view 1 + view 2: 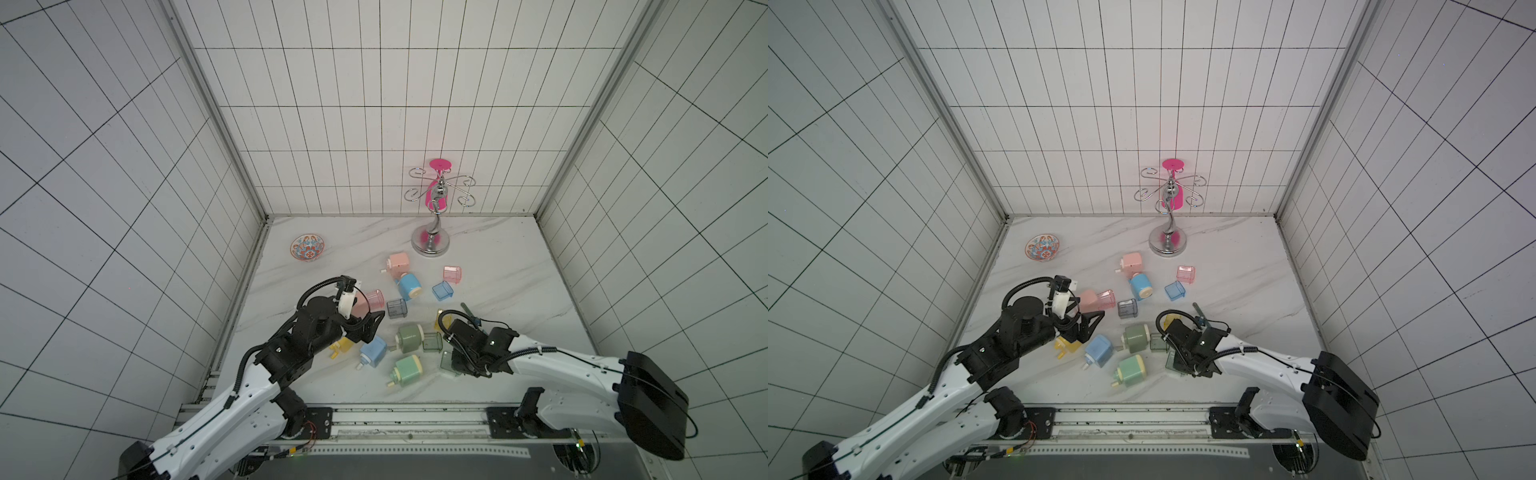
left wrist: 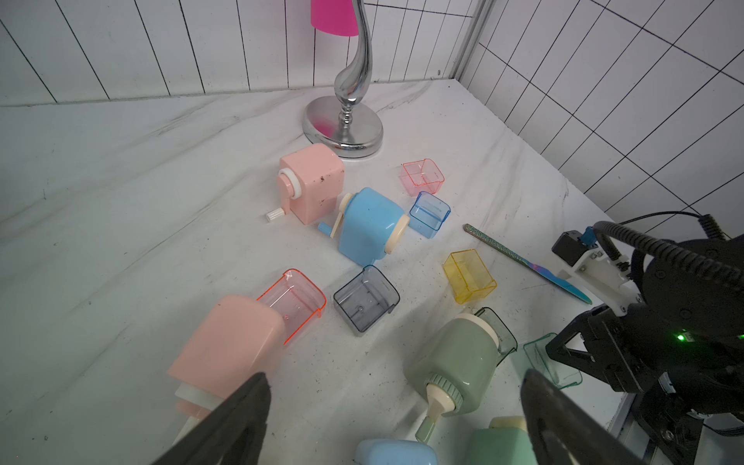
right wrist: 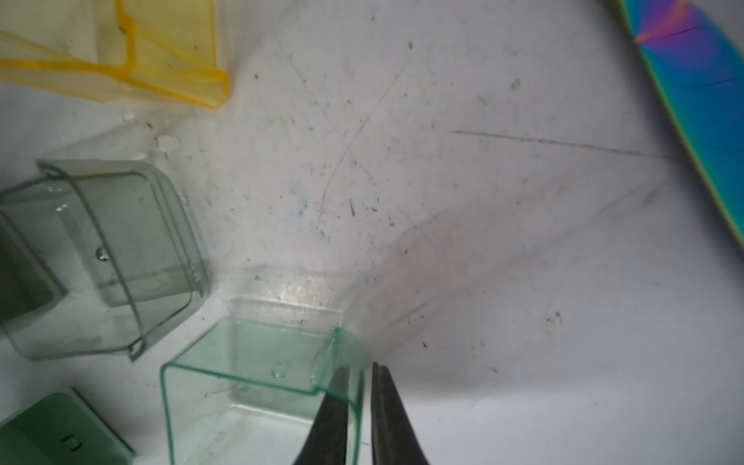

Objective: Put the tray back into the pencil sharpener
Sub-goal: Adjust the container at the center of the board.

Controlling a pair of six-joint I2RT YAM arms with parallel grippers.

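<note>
A clear green tray [image 3: 249, 362] lies on the marble table at the front right, in both top views [image 1: 448, 360] [image 1: 1172, 362]. My right gripper [image 3: 359, 367] is shut on one side wall of it, one finger inside and one outside. A green pencil sharpener [image 1: 408, 370] [image 3: 60, 435] lies on its side just left of the tray. A second green sharpener [image 1: 409, 337] [image 2: 455, 362] has a darker green tray [image 3: 120, 241] at its end. My left gripper [image 2: 396, 376] hangs open above the table, between a pink sharpener [image 2: 229, 346] and these green ones, holding nothing.
Pink [image 1: 399, 264], blue [image 1: 409, 286] [image 1: 372, 351] and yellow [image 1: 343, 345] sharpeners lie scattered. Loose pink [image 1: 452, 274], blue [image 1: 441, 291], grey [image 1: 397, 308] and yellow [image 2: 469, 275] trays lie among them. An iridescent file [image 2: 527, 263], a chrome stand [image 1: 432, 245] and a patterned bowl [image 1: 306, 248] are farther back.
</note>
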